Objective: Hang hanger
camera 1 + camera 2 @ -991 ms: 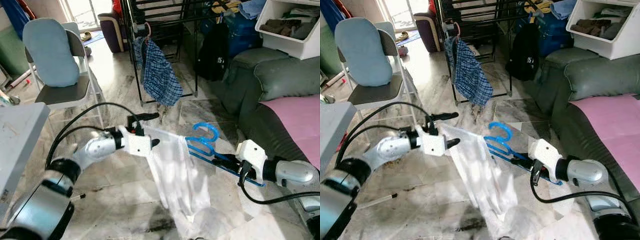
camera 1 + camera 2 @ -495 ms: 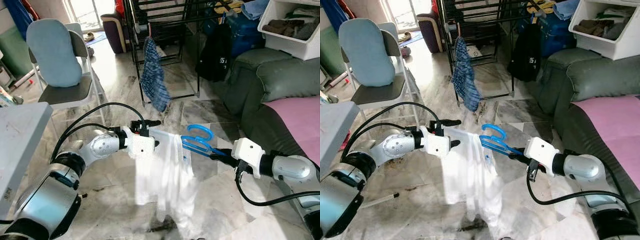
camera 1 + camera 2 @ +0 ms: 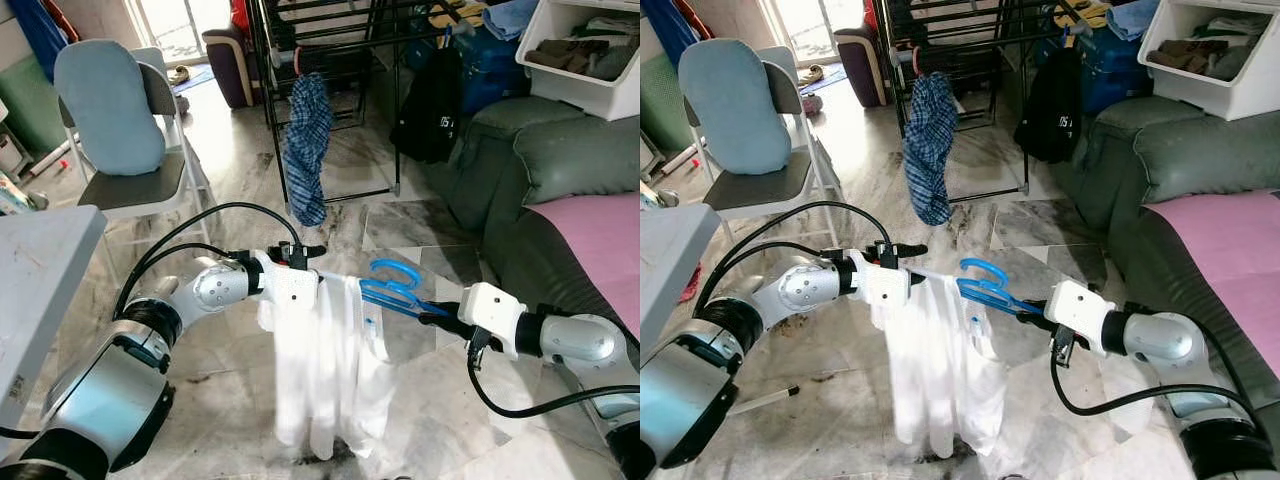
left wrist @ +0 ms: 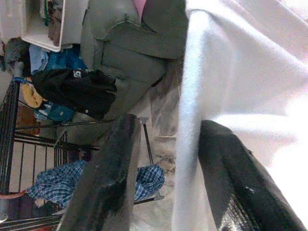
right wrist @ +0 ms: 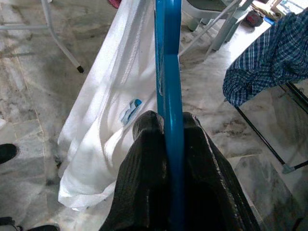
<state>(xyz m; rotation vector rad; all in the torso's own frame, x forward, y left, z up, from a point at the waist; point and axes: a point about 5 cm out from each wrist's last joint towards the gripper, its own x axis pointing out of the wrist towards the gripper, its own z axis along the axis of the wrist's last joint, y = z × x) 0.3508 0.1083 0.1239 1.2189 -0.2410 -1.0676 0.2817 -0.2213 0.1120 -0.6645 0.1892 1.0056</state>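
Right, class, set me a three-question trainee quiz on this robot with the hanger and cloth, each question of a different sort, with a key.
1. True or false: the right gripper is shut on the blue hanger.
2. The white garment hangs from:
A. the folding chair
B. the blue hanger, with the left gripper at its top edge
C. the sofa
3. Fill in: the blue checked shirt hangs on the black drying ____.

Key
1. True: both fingers press the hanger's bar in the right wrist view.
2. B.
3. rack.
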